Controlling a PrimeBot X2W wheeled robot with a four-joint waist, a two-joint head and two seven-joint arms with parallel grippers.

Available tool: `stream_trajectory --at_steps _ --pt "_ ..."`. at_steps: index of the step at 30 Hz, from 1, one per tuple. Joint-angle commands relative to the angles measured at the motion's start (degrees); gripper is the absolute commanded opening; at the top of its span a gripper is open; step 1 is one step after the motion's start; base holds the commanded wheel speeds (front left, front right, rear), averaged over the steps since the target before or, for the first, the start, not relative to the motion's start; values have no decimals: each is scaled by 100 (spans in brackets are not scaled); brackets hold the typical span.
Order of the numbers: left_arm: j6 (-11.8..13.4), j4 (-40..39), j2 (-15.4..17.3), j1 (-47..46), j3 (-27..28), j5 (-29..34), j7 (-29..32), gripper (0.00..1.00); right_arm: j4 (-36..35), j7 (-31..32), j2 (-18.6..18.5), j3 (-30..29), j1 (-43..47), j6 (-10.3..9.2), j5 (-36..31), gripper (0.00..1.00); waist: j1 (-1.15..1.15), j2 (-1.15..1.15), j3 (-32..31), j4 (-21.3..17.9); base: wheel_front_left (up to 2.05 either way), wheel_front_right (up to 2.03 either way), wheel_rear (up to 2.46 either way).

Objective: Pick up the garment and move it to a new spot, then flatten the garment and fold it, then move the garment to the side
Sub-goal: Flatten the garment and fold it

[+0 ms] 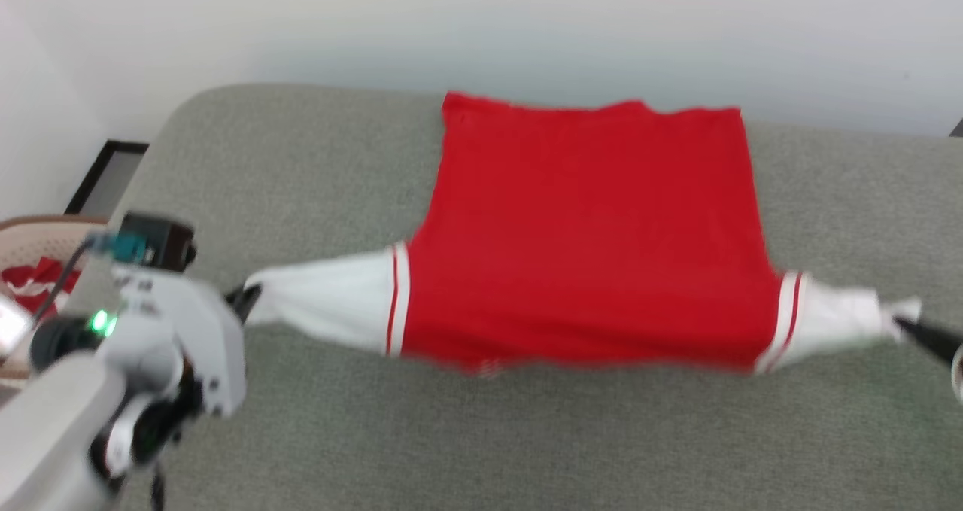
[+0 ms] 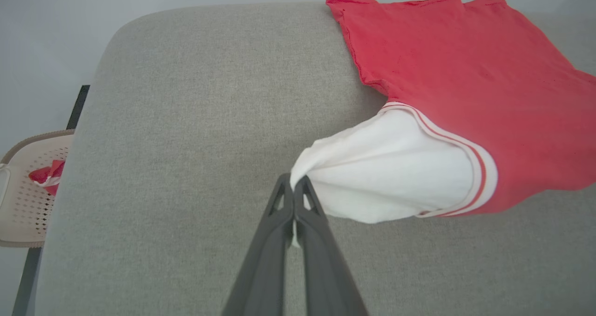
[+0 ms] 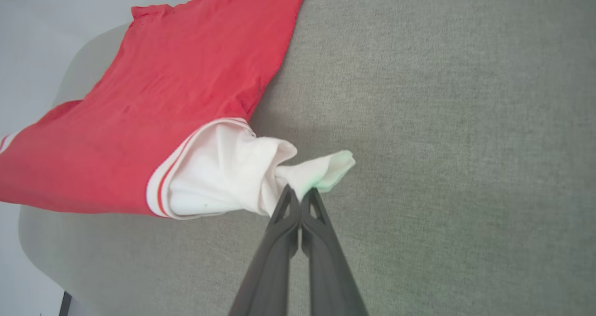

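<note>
The garment [image 1: 594, 232] is a red shirt with white sleeves and red-and-white striped trim, stretched between both arms over the grey cushion [image 1: 301, 180]. My left gripper [image 1: 244, 296] is shut on the tip of the left white sleeve [image 2: 386, 171], the fingers [image 2: 274, 223] pinching the cloth. My right gripper [image 1: 903, 326] is shut on the bunched end of the right white sleeve [image 3: 233, 171], its fingers [image 3: 316, 223] closed over the fabric. The near edge of the garment looks lifted off the cushion, while the far hem lies on it.
A pale perforated basket [image 2: 23, 199] holding a piece of red cloth [image 1: 30, 281] stands off the cushion's left end. A white wall runs behind the cushion. A dark-framed panel [image 1: 105, 172] lies on the floor at the left. Bare cushion spreads to the garment's left, right and front.
</note>
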Motion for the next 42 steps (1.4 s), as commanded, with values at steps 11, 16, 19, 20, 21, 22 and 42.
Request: stream_trajectory --at_steps 11,16,19,20,21,22,42 --pt "1674 -2659 1299 1956 256 -421 22 0 -1594 1377 63 -1175 2182 -5 72 0 0 0 13 -24 0 0 0" --pt "1963 -3019 1364 2411 234 -455 -191 0 -2072 1727 487 -1694 2672 -5 -353 0 0 0 170 -23 0 0 0" --pt "1931 -2958 1273 2481 143 -359 -279 0 -2212 1785 794 -1893 2702 -5 -755 0 0 0 267 -12 0 0 0" --pt "1890 -2895 1204 2460 112 -329 -317 0 -2230 1801 915 -1928 2663 -5 -867 0 0 0 298 -9 0 0 0" --pt "1865 -2823 1137 2424 81 -297 -337 0 -2235 1811 1018 -1947 2621 -5 -1001 0 0 0 320 -6 0 0 0" --pt "1820 -2745 1092 2385 41 -257 -352 0 -2239 1818 1080 -1954 2580 -5 -1158 0 0 0 346 -3 0 0 0" --pt "1244 -1567 57 2058 -348 -111 -620 0 -1724 1654 1128 -1386 1934 -6 -2420 100 0 0 520 21 0 0 0"
